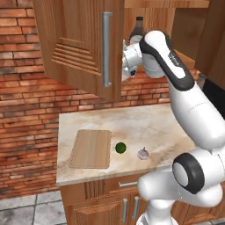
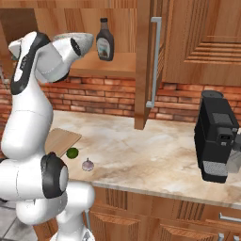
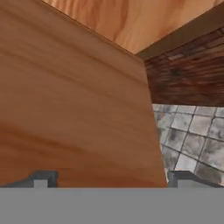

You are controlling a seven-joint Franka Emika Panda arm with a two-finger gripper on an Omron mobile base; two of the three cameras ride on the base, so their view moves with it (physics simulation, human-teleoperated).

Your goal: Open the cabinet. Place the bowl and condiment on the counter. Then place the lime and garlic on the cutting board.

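The cabinet stands open, its left door (image 1: 74, 44) swung out over the counter (image 1: 145, 127) and its right door (image 2: 202, 42) swung wide. On the shelf stands the condiment (image 2: 105, 40), its cap also showing past my arm (image 1: 139, 24). A sliver of the bowl (image 2: 70, 35) shows above my hand. My gripper (image 1: 126, 62) hovers at the left door's free edge; the gripper (image 3: 111, 178) is open and empty, close against a wooden panel. The lime (image 1: 120, 147) and garlic (image 1: 143, 153) lie on the counter right of the cutting board (image 1: 91, 148).
A black coffee machine (image 2: 216, 141) stands on the counter's right end. A brick wall (image 1: 26, 110) backs the counter and runs along its left. Low cabinets with short handles (image 1: 127, 184) sit under the worktop. Grey floor tiles (image 3: 192, 140) show past the wooden panel.
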